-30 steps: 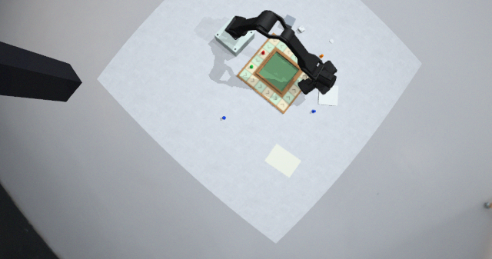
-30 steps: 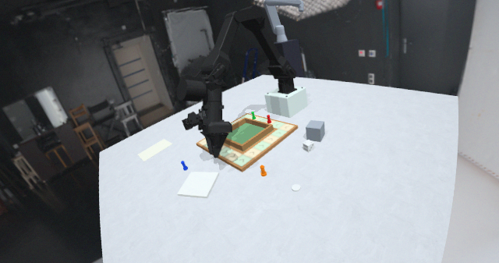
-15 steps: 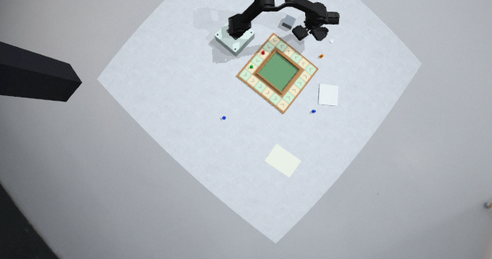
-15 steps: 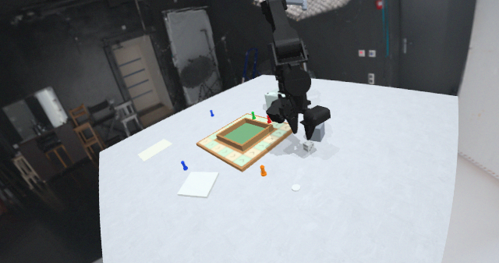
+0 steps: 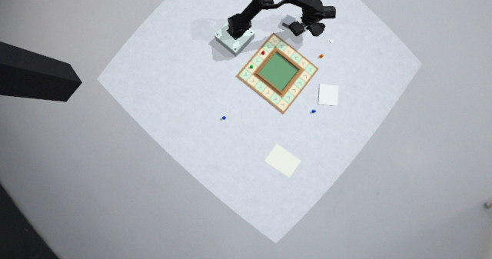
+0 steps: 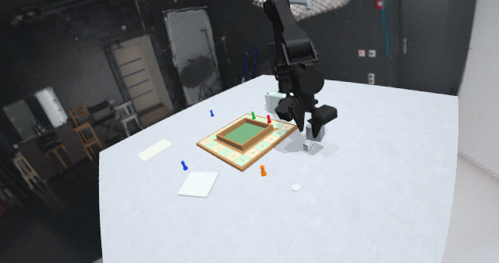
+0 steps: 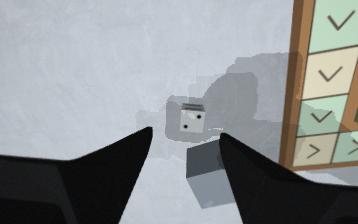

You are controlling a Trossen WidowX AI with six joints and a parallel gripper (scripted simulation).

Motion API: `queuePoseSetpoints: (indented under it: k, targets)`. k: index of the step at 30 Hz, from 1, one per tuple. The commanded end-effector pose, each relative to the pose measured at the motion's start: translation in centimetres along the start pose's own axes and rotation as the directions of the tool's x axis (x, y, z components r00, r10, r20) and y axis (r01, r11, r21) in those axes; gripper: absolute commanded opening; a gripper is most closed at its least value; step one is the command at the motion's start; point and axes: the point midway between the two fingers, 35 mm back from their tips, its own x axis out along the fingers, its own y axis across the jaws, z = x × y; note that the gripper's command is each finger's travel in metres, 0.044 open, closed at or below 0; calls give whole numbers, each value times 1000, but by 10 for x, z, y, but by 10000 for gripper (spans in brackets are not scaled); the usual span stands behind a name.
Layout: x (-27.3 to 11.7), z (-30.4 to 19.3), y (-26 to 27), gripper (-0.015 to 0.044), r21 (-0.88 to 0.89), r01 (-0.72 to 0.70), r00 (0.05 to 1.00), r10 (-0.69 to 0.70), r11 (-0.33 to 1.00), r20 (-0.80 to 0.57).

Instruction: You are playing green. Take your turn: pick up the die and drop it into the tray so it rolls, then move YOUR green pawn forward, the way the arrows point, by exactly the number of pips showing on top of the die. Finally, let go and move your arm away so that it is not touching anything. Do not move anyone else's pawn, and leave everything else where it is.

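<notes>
One white table [image 6: 351, 200] in dark studio.

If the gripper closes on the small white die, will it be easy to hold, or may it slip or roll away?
The die looks like a rigid cube with flat faces, so it will probably sit square between the fingers and not deform. It is narrow against the open gripper, so an off-centre closing may push it aside. The grey block stands close beside it and could be bumped.

A matte black arm [image 6: 292, 48] of blocky links is seen on a pale grey-green base [image 5: 234, 39]. The base is fastened by corner screws. Tapered black fingers are carried by the gripper [image 7: 185, 145].
</notes>
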Motion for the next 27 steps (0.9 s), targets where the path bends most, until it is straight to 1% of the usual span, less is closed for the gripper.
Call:
queuePoseSetpoints:
  k: [1,8,27]
  targets:
    - [18,-3,-5,275,3,21,1000,-21,1000,-8]
    - [19,-3,-5,275,3,21,1000,-21,1000,-8]
    - [49,-3,-6,275,3,22,1000,-22,1000,-8]
